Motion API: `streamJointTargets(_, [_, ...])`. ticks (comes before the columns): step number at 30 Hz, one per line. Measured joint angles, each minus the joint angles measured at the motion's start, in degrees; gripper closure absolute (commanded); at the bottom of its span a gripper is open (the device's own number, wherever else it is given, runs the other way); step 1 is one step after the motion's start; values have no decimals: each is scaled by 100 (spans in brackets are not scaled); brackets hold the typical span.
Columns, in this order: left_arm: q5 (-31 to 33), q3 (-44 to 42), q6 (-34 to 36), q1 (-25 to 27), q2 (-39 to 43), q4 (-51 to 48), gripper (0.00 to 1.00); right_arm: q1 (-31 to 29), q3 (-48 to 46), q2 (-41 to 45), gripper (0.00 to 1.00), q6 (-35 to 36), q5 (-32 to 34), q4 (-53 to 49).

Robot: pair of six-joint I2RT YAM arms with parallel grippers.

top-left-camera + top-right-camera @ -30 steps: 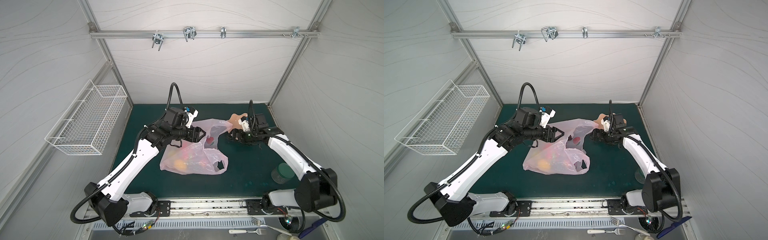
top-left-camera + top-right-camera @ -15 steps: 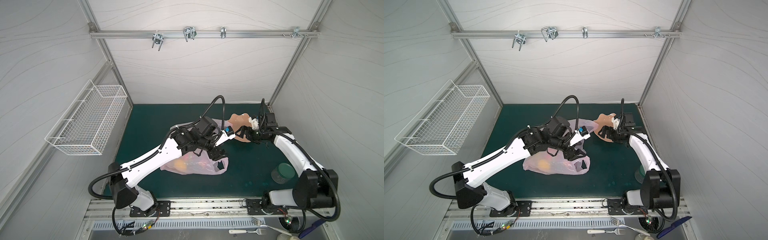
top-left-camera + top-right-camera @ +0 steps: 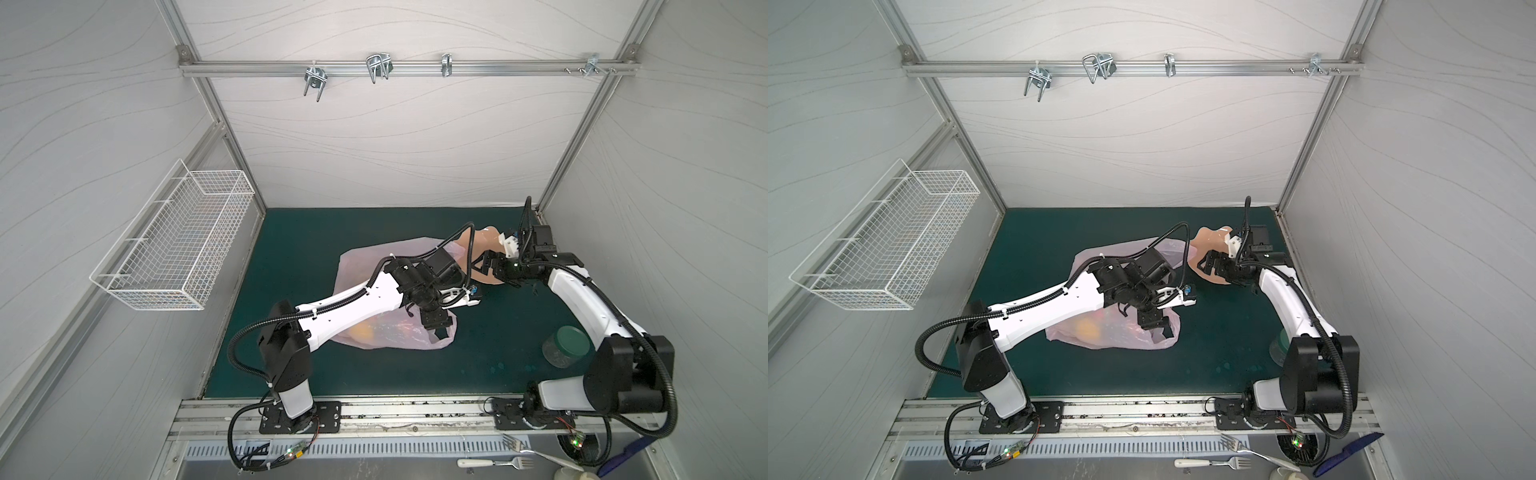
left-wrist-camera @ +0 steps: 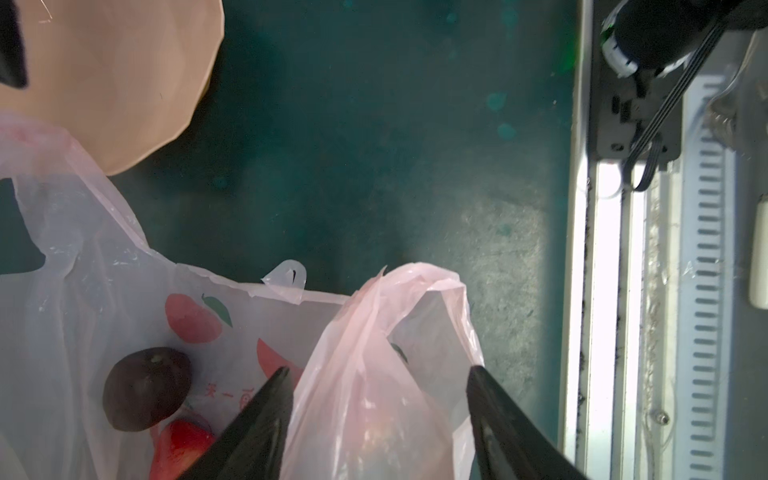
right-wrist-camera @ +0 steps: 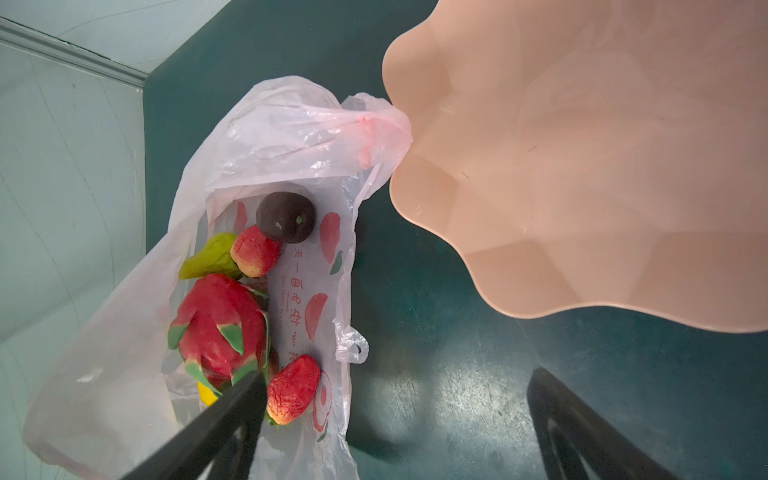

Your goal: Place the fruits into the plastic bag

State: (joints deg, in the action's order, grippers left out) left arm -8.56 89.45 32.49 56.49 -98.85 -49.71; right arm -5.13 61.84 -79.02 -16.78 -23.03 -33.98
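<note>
Plastic bag [image 4: 104, 270], left gripper [image 4: 379, 369] straddling handle [image 4: 432, 286], jaws apart

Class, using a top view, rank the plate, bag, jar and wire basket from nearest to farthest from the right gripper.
1. Plate, right at the right gripper.
2. Bag, just left.
3. Jar, front right.
4. Wire basket, left wall.

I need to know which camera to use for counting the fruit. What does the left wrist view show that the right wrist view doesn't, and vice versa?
Left wrist only: the open left gripper straddling a bag handle, and the metal rail. Right wrist only: dragon fruit, green pear, second strawberry. Both: plastic bag, dark round fruit, peach plate.
</note>
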Motion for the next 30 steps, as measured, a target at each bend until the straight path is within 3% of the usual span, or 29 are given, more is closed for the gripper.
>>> streamJointTargets(5, [260, -24, 273, 68, -4, -20, 44, 17, 2, -114, 1, 74, -44, 151])
streamJointTargets(10, [378, -271, 420, 107, 2, 20, 81, 7, 153, -448, 1, 382, -142, 238])
streamJointTargets(13, [446, -470, 452, 118, 37, 28, 94, -48, 424, -713, 4, 693, -192, 267])
streamJointTargets(20, [490, -802, 350, 129, 616, 72, 100, -413, 1095, -1388, 6, 1611, -219, 372])
streamJointTargets(30, [549, -946, 181, 131, 1204, 72, 100, -1102, 2402, -2490, 6, 2997, 483, 103])
